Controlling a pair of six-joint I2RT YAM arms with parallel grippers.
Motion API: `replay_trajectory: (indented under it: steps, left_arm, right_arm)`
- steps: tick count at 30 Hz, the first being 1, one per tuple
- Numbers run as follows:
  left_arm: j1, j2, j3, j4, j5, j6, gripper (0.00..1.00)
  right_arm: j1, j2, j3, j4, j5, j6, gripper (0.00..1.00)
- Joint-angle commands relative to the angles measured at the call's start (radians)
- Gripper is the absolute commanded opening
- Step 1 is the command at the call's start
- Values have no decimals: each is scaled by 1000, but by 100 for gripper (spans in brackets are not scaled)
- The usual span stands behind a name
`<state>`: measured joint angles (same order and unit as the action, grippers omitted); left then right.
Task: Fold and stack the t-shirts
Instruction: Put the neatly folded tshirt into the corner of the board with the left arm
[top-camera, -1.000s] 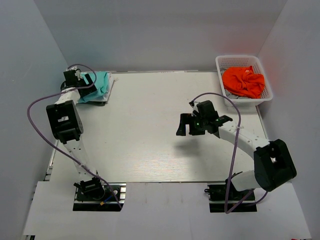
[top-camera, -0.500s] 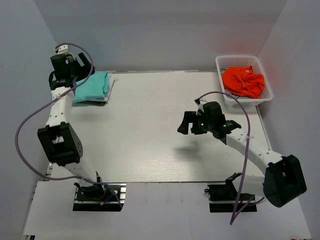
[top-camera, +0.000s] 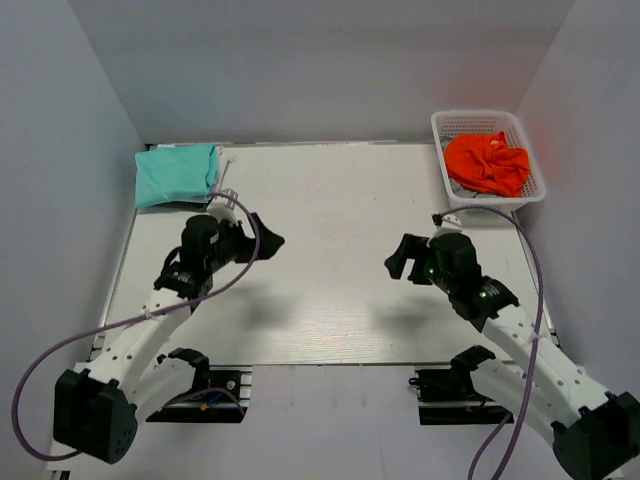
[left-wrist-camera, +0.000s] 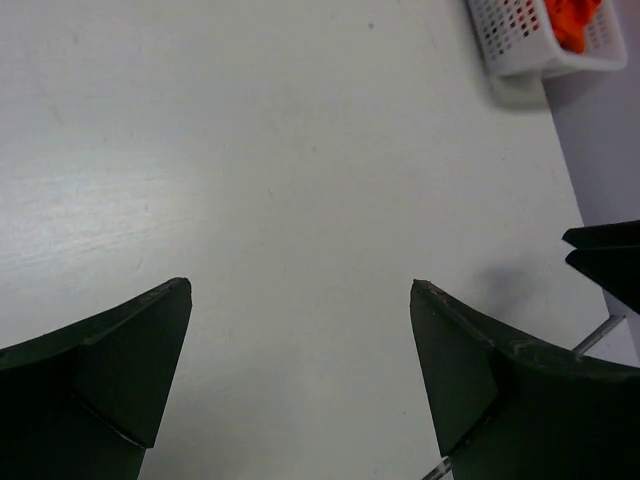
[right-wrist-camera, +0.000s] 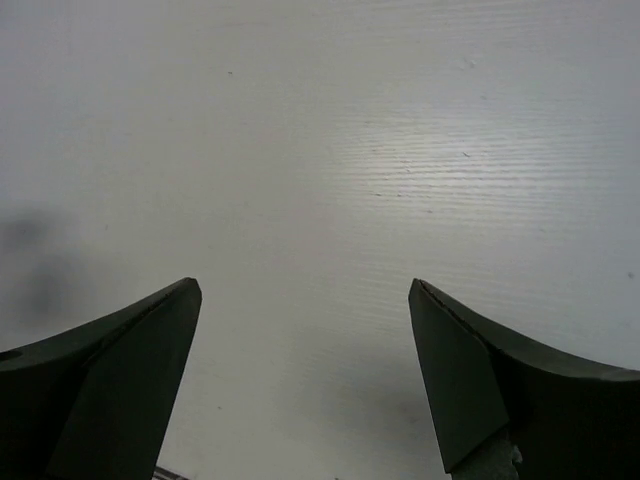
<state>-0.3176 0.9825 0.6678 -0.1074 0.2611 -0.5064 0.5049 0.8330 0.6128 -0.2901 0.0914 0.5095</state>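
Note:
A folded teal t-shirt (top-camera: 175, 173) lies at the table's far left corner, with a white cloth edge (top-camera: 224, 164) showing along its right side. A crumpled bright orange t-shirt (top-camera: 487, 162) fills the white mesh basket (top-camera: 531, 160) at the far right; the left wrist view catches it too, the orange t-shirt (left-wrist-camera: 572, 15) at the top right. My left gripper (top-camera: 256, 240) hovers open over bare table, right of and nearer than the teal shirt. My right gripper (top-camera: 401, 262) hovers open over bare table, well short of the basket. Both wrist views show nothing between the left gripper (left-wrist-camera: 300, 290) and right gripper (right-wrist-camera: 300, 290) jaws.
The basket (left-wrist-camera: 545, 45) stands against the right wall, and a bit of grey cloth (top-camera: 466, 187) shows under the orange shirt. Grey walls close in the table on three sides. A dark fingertip of the right gripper (left-wrist-camera: 605, 258) enters the left wrist view's right edge.
My left arm has swung away from the teal shirt at the far left corner and now reaches over the table's left middle. My right arm drew back toward the near right. Both grippers stayed open.

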Motion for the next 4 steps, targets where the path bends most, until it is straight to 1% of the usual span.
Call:
replay_trajectory:
  steps: [1,2,4]
  left_arm:
    - [-28,-85,-42,-12,-75,-29,100]
    - [-41,-85,-42,-21,-76,-29,100]
    - [-57,-45,-42,-49,-94,-38,100]
  right_arm:
    - [-5,-75,-59,-38,116,1,90]
    - [-2,-115,-80,-21,122,-3,90]
    - [-3,-138,-100,9,136,-9,90]
